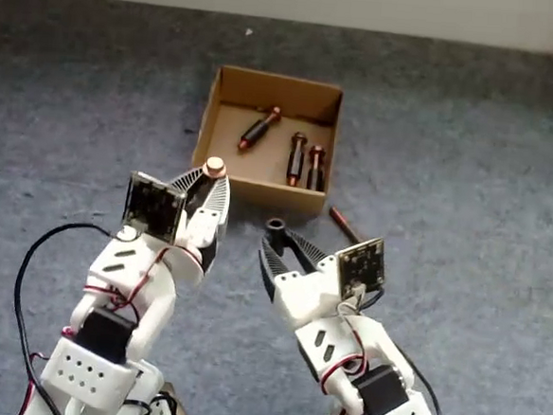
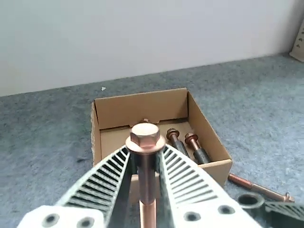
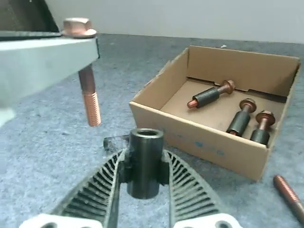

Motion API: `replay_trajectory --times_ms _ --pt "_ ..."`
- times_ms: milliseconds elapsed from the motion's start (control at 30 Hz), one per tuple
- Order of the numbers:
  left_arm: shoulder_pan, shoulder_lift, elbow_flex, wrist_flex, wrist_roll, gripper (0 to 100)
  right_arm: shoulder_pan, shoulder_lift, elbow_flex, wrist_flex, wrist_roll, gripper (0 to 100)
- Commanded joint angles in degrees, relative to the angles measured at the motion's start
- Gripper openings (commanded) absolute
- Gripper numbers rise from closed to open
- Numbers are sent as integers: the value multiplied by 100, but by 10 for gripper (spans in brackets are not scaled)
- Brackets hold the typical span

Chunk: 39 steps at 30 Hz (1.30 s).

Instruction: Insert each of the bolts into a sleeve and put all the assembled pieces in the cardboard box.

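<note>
My left gripper [image 1: 212, 177] is shut on a copper bolt [image 2: 145, 161], held upright with its hex head up, just in front of the cardboard box [image 1: 230, 83]. My right gripper [image 1: 275, 236] is shut on a black sleeve [image 3: 144, 161], upright with its bore facing up. The bolt [image 3: 87, 80] hangs up and to the side of the sleeve, its threaded tip above the level of the sleeve's mouth. Three assembled pieces [image 1: 294, 155] lie inside the box. A loose bolt [image 1: 344, 225] lies on the carpet near the box's front right corner.
Grey carpet [image 1: 469, 164] covers the table around the box. A pale wall strip [image 1: 367, 5] runs along the far edge. Cables trail from both arm bases at the near edge.
</note>
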Motion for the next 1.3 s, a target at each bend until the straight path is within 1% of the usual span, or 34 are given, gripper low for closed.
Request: replay_trajectory --times_ms 0,133,300,367,467,533,633,800,967,1267 --pt "-31 -875 145 -132 44 6 -295 -154 734 31 62 4" --pt "119 -1490 215 193 290 6 -532 -154 734 31 62 4" --pt "655 -2105 215 668 299 6 -716 -145 734 31 70 4" --pt "831 -2290 215 800 290 6 -734 -145 734 31 211 4" --pt "998 -2360 215 862 290 6 -734 -145 734 31 738 4" --pt "1015 -2360 215 870 290 6 -734 -145 734 31 879 4" --pt "1086 -2360 215 870 290 6 -734 -145 734 31 870 4" --pt "1420 -2360 215 923 281 6 -734 -154 734 -4 870 4" --pt "1807 -2360 207 1178 273 9 -716 -163 734 -48 870 4" --pt "1745 -2360 198 1222 273 7 -699 -163 734 -523 870 4"
